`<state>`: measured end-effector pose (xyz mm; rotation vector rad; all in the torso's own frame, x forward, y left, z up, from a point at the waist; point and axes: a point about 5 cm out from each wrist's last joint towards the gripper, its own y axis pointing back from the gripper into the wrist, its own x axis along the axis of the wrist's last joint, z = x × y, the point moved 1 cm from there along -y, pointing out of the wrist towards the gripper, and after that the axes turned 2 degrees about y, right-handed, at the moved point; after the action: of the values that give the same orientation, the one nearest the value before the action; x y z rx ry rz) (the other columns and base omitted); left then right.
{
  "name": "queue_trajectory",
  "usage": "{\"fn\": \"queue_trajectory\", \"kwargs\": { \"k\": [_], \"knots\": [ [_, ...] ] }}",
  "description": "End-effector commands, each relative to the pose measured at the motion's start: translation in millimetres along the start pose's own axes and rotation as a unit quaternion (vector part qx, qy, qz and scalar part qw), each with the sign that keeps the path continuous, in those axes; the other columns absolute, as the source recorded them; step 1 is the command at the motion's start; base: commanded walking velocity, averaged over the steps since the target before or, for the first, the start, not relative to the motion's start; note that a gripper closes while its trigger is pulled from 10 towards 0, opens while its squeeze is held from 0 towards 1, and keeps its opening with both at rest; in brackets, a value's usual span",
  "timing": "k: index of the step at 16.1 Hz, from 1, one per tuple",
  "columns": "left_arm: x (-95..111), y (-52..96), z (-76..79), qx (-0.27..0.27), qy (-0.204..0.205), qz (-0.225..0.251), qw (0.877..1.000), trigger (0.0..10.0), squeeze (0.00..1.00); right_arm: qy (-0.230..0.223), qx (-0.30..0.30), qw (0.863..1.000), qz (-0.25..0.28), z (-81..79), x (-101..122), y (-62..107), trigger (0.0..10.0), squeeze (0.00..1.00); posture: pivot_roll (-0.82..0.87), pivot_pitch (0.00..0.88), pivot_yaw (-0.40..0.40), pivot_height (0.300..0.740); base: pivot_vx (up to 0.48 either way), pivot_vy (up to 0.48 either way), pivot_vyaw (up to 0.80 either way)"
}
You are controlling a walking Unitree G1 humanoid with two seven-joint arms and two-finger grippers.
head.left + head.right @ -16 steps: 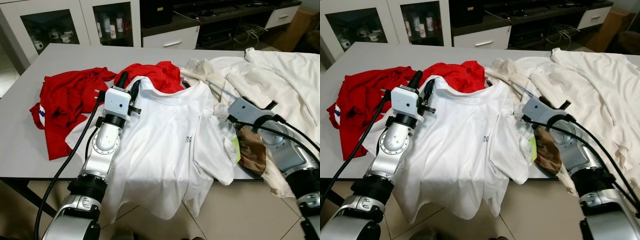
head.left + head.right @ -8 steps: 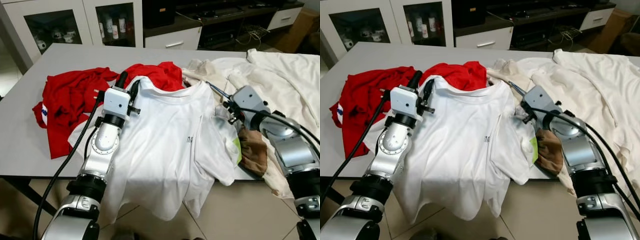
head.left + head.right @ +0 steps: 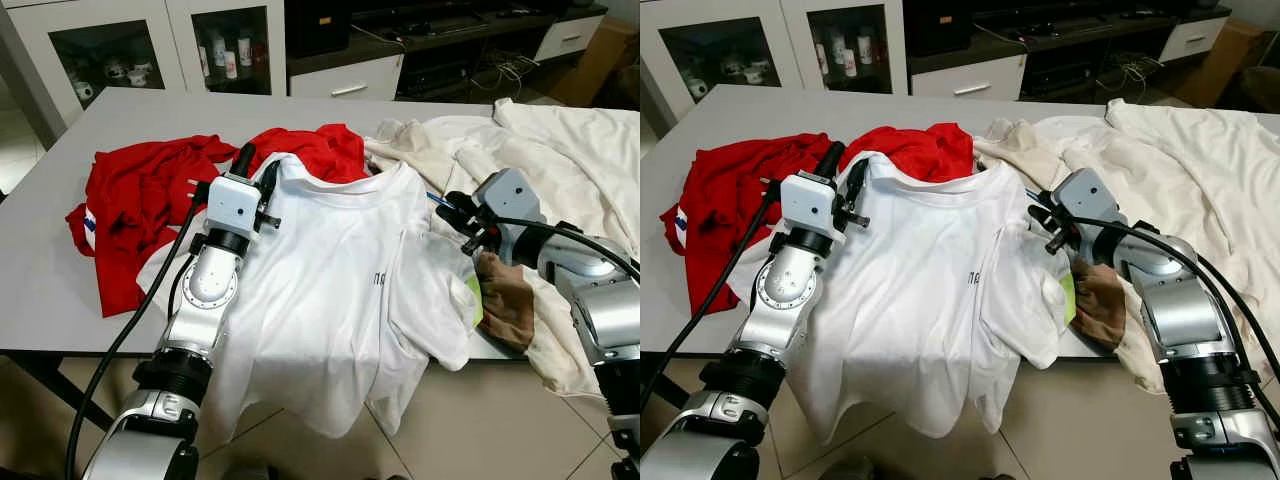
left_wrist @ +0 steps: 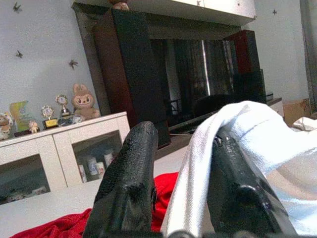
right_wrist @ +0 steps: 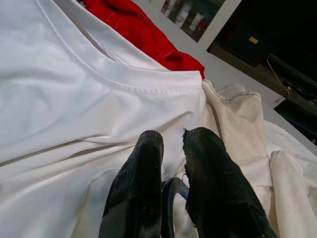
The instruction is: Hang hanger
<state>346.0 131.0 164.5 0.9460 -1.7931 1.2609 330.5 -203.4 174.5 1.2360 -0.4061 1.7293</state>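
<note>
A white T-shirt [image 3: 330, 270] lies spread over the table's front edge, its hem hanging off. My left gripper [image 3: 257, 165] sits at the shirt's left shoulder by the collar, shut on the fabric; the white cloth [image 4: 198, 163] runs between its fingers. My right gripper [image 3: 452, 212] rests at the shirt's other shoulder, pointing toward the collar. Its fingers are shut on a thin dark-blue hanger [image 5: 170, 198], of which only a curved bit shows between them. A short blue piece of the hanger [image 3: 433, 198] pokes out beside the fingers; the rest is hidden.
A red garment [image 3: 140, 200] lies crumpled behind and left of the shirt. Cream garments [image 3: 560, 150] cover the table's right half, with a brown cloth [image 3: 505, 300] at the front edge. The grey table [image 3: 150, 110] has bare room at the back left. Glass-door cabinets [image 3: 110, 50] stand beyond.
My right gripper has turned and risen a little by the shirt's right shoulder. The left arm and the shirt's collar have stayed put.
</note>
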Motion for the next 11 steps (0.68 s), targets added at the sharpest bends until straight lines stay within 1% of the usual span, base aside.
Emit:
{"fn": "queue_trajectory", "kwargs": {
  "k": [1, 2, 4, 7, 8, 9, 10, 11],
  "knots": [
    [0, -1.2, 1.6, -0.005, -0.001, 0.0, 1.0, 10.0, 0.0, -0.003, 0.004, 1.0, -0.006, -0.7, -2, 2.4, 10.0, 0.0, 0.14, 0.0, -0.009, 0.74, 0.0, 0.0, 0.0],
    [0, -0.8, 1.4, -0.005, -0.001, -0.001, 1.0, 10.0, 0.0, -0.012, 0.0, 1.0, -0.008, -1.2, -3, 1.9, 10.0, 0.0, 0.14, 0.0, -0.009, 0.74, 0.0, 0.0, 0.0],
    [-1, 0.1, 0.7, -0.004, -0.001, -0.002, 1.0, 10.0, 0.0, -0.036, -0.009, 0.999, 0.028, 2.1, 9, 1.3, 10.0, 0.0, 0.14, 0.0, -0.009, 0.74, 0.0, 0.0, 0.0],
    [0, 0.1, 0.6, -0.004, -0.002, -0.001, 1.0, 10.0, 0.0, -0.082, 0.008, 0.994, 0.072, -0.7, 21, 2.4, 10.0, 0.0, 0.15, 0.002, -0.011, 0.74, 0.0, 0.0, 0.0],
    [0, -0.3, 0.6, -0.003, -0.002, -0.001, 1.0, 10.0, 0.0, -0.085, 0.004, 0.994, 0.07, -0.7, 19, 1.9, 10.0, 0.0, 0.15, 0.002, -0.011, 0.74, 0.0, 0.0, 0.0],
    [0, -0.7, 0.6, -0.003, -0.002, 0.0, 1.0, 10.0, 0.0, -0.077, -0.012, 0.996, 0.051, 1.1, 12, 0.7, 10.0, 0.0, 0.15, 0.002, -0.011, 0.74, 0.0, 0.0, 0.0],
    [0, -0.8, 0.7, -0.004, -0.002, 0.0, 1.0, 10.0, 0.0, -0.059, -0.03, 0.998, 0.024, 3.7, 4, -0.2, 10.0, 0.0, 0.14, 0.001, -0.009, 0.74, 0.0, 0.0, 0.0],
    [0, -0.8, 0.9, -0.005, -0.002, -0.001, 1.0, 10.0, 0.0, -0.052, -0.038, 0.998, 0.012, 4.8, 0, 0.0, 10.0, 0.0, 0.14, 0.002, -0.007, 0.74, 0.0, 0.0, 0.0]
  ]
}}
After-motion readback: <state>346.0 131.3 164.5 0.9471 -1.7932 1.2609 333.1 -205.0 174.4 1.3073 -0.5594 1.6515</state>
